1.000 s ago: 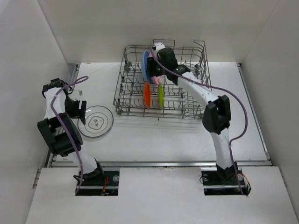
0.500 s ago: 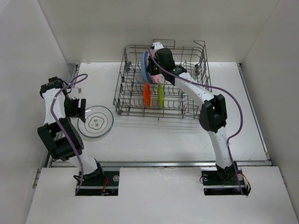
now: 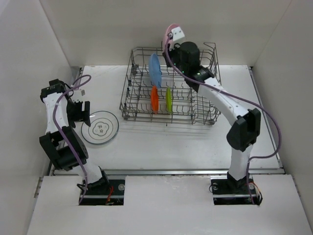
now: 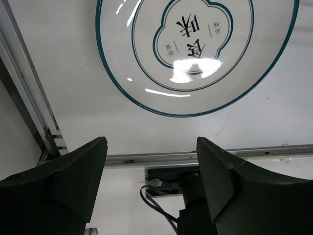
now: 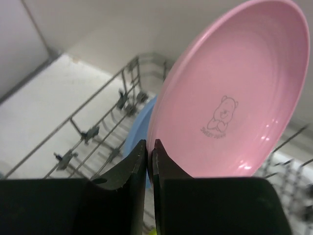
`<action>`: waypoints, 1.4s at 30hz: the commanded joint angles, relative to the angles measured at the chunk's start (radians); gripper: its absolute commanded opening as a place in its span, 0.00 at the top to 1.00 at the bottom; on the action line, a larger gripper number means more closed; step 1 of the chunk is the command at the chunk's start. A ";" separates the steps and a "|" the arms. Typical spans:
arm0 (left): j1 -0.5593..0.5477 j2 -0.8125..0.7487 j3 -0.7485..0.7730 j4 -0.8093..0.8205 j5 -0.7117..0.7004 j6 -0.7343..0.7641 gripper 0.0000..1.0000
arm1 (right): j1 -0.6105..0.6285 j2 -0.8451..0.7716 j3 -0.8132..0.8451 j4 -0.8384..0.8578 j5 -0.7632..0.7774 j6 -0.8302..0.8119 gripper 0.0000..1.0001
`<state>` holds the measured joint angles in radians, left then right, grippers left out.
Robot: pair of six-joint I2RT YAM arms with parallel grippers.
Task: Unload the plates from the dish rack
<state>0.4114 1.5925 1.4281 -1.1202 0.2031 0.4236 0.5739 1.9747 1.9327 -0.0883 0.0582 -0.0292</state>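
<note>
Five plates show; three stand on edge in the one dish rack (image 3: 166, 117): a light blue plate (image 3: 155, 70), an orange plate (image 3: 154, 98) and a yellow-green plate (image 3: 168, 99); one pink plate (image 5: 230, 93) hangs in the air above the rack's far side; one green-rimmed white plate (image 4: 195, 54) lies flat on the table (image 3: 161, 142), left of the rack. The right gripper (image 5: 150, 147) has its fingers pressed nearly together, clamped on the pink plate's rim; the left gripper (image 4: 150, 147) is spread wide, holding nothing, just beside the green-rimmed white plate.
</note>
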 commanded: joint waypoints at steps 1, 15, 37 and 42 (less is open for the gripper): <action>-0.003 -0.058 0.040 -0.043 0.024 -0.005 0.29 | -0.025 -0.140 0.031 0.176 0.057 -0.109 1.00; -0.003 -0.109 0.049 -0.061 0.074 -0.025 0.29 | 0.404 -0.432 -0.299 -0.286 -0.043 -0.274 1.00; -0.003 -0.256 -0.073 -0.059 0.041 0.012 0.29 | 0.817 -0.001 -0.367 -0.694 0.285 -0.020 0.97; -0.003 -0.276 -0.083 -0.059 0.032 0.012 0.28 | 0.817 0.032 -0.301 -0.693 0.249 -0.011 0.33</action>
<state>0.4114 1.3560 1.3537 -1.1675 0.2348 0.4187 1.3880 2.0571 1.5490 -0.7818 0.2783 -0.0666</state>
